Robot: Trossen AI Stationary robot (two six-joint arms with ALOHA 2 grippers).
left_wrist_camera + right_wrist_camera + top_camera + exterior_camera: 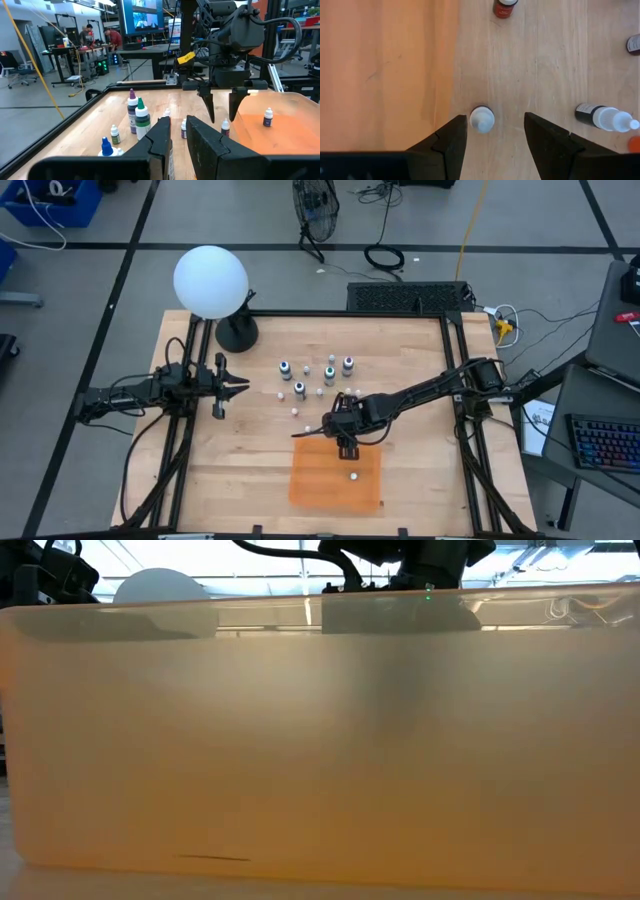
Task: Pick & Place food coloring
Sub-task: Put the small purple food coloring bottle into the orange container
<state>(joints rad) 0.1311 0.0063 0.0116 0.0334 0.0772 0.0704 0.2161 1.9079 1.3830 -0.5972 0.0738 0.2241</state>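
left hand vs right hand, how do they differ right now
The left hand waits at the table's left side, level, over bare wood. The right hand points straight down at the orange bin's edge, fingers straddling a small white-capped bottle. Both are open and hold nothing.

The orange bin (320, 740) fills the low view, hiding the table and bottles; only dark arm parts show above it.

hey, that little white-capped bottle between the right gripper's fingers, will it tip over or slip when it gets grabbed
The small bottle stands upright on a narrow base, so a one-sided nudge would probably tip it. It looks tiny, likely light. Its round, smooth cap may slip or roll if pinched off-centre by the open right gripper.
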